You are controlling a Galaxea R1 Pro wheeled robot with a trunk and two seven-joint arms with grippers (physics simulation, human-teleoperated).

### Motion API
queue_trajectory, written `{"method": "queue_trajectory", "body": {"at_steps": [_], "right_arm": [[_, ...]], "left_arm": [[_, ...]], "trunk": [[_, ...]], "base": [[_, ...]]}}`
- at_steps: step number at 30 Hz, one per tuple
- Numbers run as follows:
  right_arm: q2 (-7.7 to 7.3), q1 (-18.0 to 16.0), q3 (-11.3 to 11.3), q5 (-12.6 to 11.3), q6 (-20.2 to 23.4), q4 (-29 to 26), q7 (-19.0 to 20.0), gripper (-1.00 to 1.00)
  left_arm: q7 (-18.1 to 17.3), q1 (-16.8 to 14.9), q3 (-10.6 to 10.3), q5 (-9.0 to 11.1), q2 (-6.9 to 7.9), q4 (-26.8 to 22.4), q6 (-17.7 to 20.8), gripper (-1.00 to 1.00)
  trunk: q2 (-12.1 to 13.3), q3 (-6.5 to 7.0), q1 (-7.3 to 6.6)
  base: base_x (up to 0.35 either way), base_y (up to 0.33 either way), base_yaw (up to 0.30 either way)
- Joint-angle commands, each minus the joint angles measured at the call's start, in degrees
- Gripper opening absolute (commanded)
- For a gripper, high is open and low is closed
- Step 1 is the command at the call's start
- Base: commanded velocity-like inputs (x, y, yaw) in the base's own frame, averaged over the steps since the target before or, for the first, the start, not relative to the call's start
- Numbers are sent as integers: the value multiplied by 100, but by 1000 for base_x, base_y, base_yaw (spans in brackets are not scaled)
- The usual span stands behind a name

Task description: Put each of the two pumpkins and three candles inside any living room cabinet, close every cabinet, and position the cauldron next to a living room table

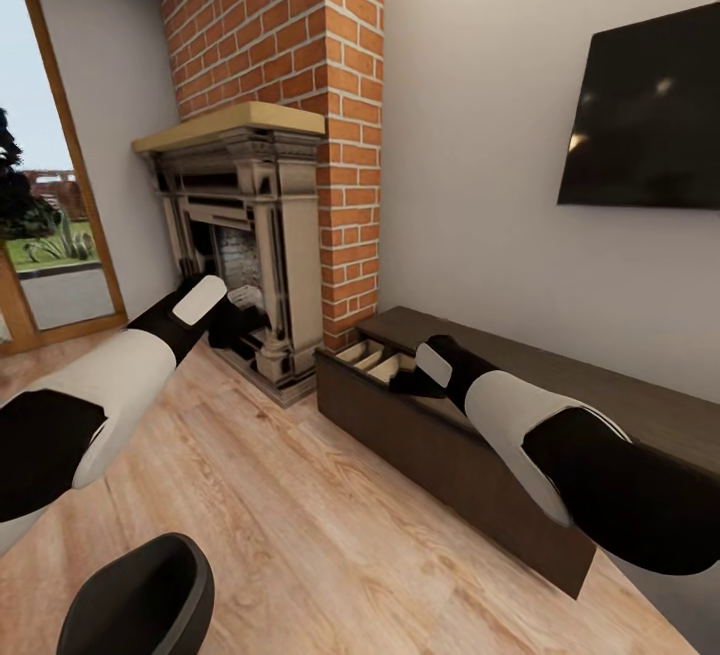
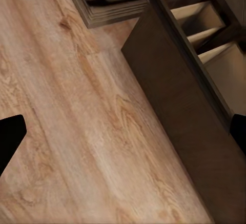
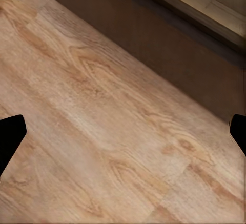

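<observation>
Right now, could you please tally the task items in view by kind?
Cabinets: 1, the dark cabinet with its drawer pulled open
Cauldrons: 1, the black cauldron
Pumpkins: 0
Candles: 0
Total: 2

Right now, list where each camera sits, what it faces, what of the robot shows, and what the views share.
Head view: high on the robot, facing down over both arms to the fireplace, TV and open cabinet.
Left wrist view: on the left arm, facing the floor and cabinet's pale compartments; dark fingertips at the edges.
Right wrist view: on the right arm, facing floor and cabinet front; fingertips likewise.
Shared: cabinet and wood floor.
</observation>
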Motion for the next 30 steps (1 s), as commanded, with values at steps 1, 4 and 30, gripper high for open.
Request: {"method": "queue_trajectory", "body": {"at_steps": [1, 4, 30], "right_arm": [[0, -2, 37, -61, 19, -9, -42, 100], [0, -2, 43, -61, 19, -9, -42, 100], [0, -2, 59, -61, 25, -29, 417, 100]], "left_arm": [[48, -1, -40, 61, 7, -8, 9, 100], [48, 3, -41, 51, 8, 55, 9, 100], [32, 431, -48, -89, 9, 287, -899, 100]], "trunk": [[0, 16, -3], [4, 82, -11], [9, -20, -21]], "base": [[0, 0, 49], [0, 0, 162], [0, 0, 179]]}}
